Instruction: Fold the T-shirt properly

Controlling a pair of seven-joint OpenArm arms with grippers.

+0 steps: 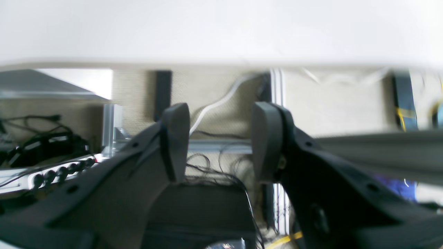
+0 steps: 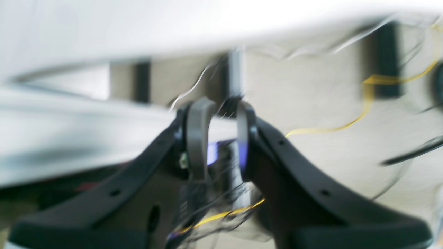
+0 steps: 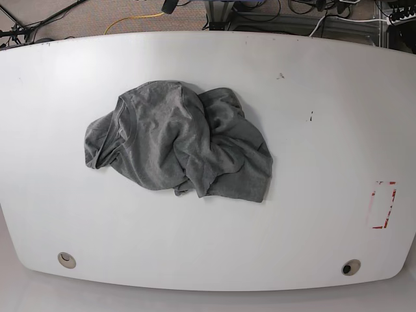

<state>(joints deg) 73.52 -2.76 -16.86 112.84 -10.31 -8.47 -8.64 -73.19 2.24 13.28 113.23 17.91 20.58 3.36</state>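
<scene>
- Jaws of the left gripper [image 1: 219,138] stand partly open with nothing between them; beyond lie carpet, cables [image 1: 214,103] and a power strip [image 1: 52,173].
- Right gripper [image 2: 218,138] shows a narrower gap, also empty; a yellow cable [image 2: 367,103] runs behind, blurred.
- T-shirt [image 3: 179,140] lies crumpled in a heap left of centre on the table [image 3: 312,130], apart from both arms.
- Red-marked patch [image 3: 382,205] sits near the table's right edge.
</scene>
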